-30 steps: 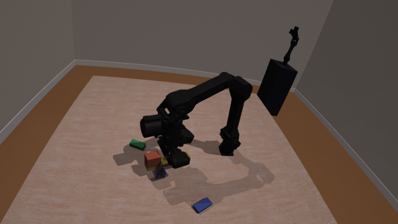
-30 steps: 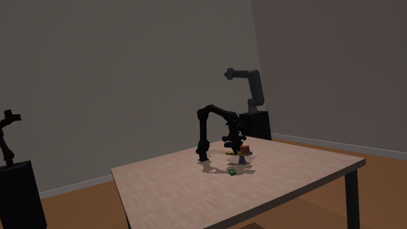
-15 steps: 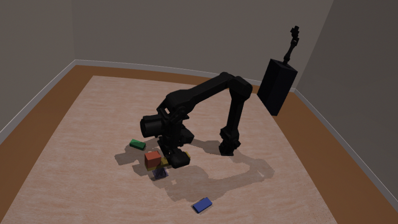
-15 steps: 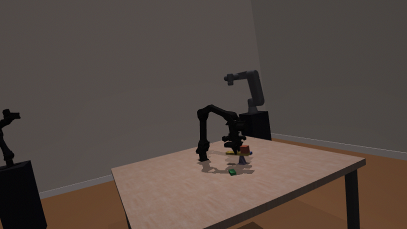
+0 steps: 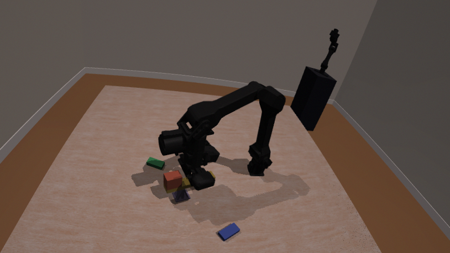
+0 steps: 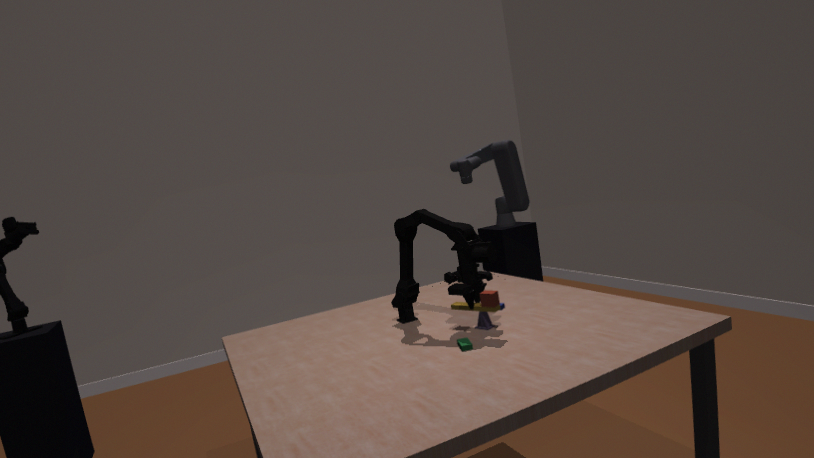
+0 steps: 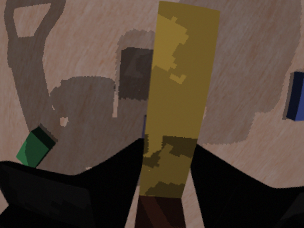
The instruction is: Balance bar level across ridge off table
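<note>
Pale wood-grain table (image 5: 94, 125) (image 6: 341, 370) (image 7: 95, 55), brown floor beyond, grey walls.

Top: gripper (image 5: 190, 181) (image 6: 471, 305) (image 7: 167, 146) reaches down beside the ridge (image 5: 181, 196) (image 6: 484, 322), arm-base side. Yellow bar (image 5: 187, 183) (image 6: 459, 306) (image 7: 186, 75) goes over the ridge; red block (image 5: 172, 181) (image 6: 489, 299) (image 7: 160, 212) sits on its far end. Green block (image 5: 155, 163) (image 6: 465, 344) (image 7: 33, 147) and blue block (image 5: 229, 231) (image 6: 502, 306) (image 7: 298, 97) lie on the table to either side of the ridge, apart from it.

Exterior: bar looks near level, raised off the table, ridge under the loaded end. Can't tell whether bar and crest touch.

Wrist: jaws partly closed, bar pinched between them. Long free end points away from the red block.

Step, my read: final seating over the ridge. Next: check the balance point, ease down onto the crest if there's a gap, open slowly and evenly. Risk: pivot off-center, bar tips on release.
</note>
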Motion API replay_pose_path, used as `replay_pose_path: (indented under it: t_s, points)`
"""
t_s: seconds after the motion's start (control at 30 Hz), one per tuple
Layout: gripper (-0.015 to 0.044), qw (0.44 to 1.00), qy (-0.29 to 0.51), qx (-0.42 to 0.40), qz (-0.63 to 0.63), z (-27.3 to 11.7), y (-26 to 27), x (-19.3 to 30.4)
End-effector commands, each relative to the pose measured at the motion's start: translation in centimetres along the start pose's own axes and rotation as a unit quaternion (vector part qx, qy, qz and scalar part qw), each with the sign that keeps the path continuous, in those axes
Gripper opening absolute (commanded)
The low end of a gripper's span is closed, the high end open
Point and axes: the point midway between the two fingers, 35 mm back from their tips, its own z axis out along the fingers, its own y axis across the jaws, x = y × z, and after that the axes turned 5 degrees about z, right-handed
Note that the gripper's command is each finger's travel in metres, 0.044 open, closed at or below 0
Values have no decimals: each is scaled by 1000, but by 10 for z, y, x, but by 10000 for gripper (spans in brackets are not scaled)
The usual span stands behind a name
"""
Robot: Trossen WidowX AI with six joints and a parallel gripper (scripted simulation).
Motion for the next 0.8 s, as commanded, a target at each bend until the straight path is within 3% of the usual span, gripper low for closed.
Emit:
replay_pose_path:
  t_s: [0.0, 0.67, 0.77]
  points:
    - [0, 1000, 0, 0, 0, 0, 0, 0]
    - [0, 1000, 0, 0, 0, 0, 0, 0]
    - [79, 1000, 0, 0, 0, 0, 0, 0]
